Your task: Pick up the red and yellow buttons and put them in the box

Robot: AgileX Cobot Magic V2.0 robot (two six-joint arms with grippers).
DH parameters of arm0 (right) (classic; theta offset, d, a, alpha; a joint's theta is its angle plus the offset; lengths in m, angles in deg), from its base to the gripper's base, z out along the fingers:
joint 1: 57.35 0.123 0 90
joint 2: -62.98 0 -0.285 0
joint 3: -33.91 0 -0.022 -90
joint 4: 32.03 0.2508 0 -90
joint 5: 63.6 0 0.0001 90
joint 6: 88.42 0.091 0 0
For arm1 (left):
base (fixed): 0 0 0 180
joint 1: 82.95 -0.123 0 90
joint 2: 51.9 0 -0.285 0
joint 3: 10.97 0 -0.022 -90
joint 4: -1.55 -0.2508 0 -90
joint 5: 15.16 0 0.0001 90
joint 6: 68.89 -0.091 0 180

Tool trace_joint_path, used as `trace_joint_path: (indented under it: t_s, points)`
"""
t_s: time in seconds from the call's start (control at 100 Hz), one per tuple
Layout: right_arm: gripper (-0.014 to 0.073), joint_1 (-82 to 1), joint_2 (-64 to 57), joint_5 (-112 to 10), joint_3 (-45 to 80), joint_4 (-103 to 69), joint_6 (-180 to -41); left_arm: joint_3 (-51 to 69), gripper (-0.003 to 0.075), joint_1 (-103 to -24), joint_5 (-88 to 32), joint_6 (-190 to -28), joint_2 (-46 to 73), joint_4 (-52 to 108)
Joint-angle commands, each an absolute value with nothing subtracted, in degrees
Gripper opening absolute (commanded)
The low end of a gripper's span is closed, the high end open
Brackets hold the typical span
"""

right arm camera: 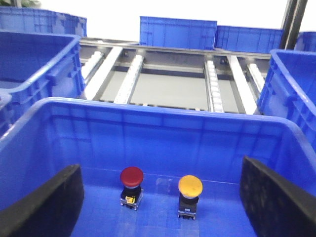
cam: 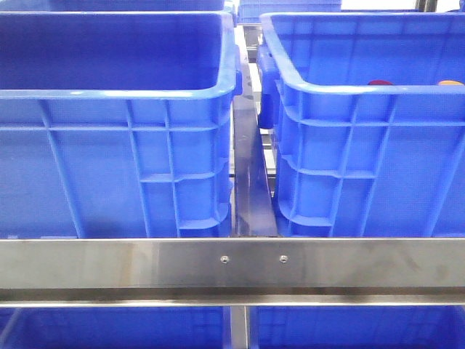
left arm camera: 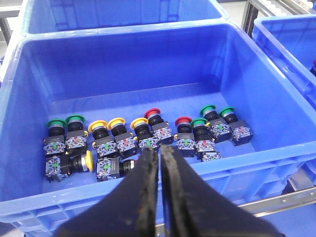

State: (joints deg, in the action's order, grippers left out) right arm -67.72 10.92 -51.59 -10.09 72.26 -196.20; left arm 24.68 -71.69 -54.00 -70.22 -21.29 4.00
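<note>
Red button (right arm camera: 132,177) and yellow button (right arm camera: 190,186) seen placed in box (right arm camera: 148,111); task judged done. Left claw (left arm camera: 159,153) clenched, empty; right claw (right arm camera: 158,197) released.

- Looks like a factory or warehouse sorting line.
- Ranks of blue plastic crates (cam: 116,167) on a steel rail frame (cam: 232,265).
- Roller conveyor tracks (right arm camera: 212,89) behind.
- Industrial push-button switches (left arm camera: 143,136) sorted in one crate.
</note>
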Motion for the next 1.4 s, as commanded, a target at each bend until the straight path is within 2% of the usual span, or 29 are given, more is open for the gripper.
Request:
trace_joint_path:
  t_s: [0.0,0.19,0.28,0.38,0.56,0.65,1.39]
  points:
    - [0.0654,-68.16,14.96,-49.44,-10.6,77.89,-196.71,23.27,-0.0019,-71.77,-49.35,-69.53,-20.84,4.4]
    - [0.0648,-68.16,20.95,-49.63,-13.61,77.89,-196.71,23.27,-0.0019,-71.77,-49.35,-69.53,-20.84,4.4]
    - [0.0579,-68.16,21.78,-49.68,-13.66,77.89,-196.71,23.27,-0.0019,-71.77,-49.35,-69.53,-20.84,4.4]
    - [0.0427,-68.16,21.81,-49.51,-13.66,77.89,-196.71,23.27,-0.0019,-71.77,-49.35,-69.53,-20.84,4.4]
    - [0.0059,-68.16,21.81,-49.51,-13.66,77.89,-196.71,23.27,-0.0019,-71.77,-49.35,-69.53,-20.84,4.4]
    - [-0.0076,-68.16,21.81,-49.51,-13.66,77.89,-196.71,23.27,-0.0019,-71.77,-49.35,-69.53,-20.84,4.4]
    - [-0.0068,-68.16,21.81,-49.37,-13.66,77.89,-196.71,23.27,-0.0019,-71.77,-49.35,-69.53,-20.84,4.4]
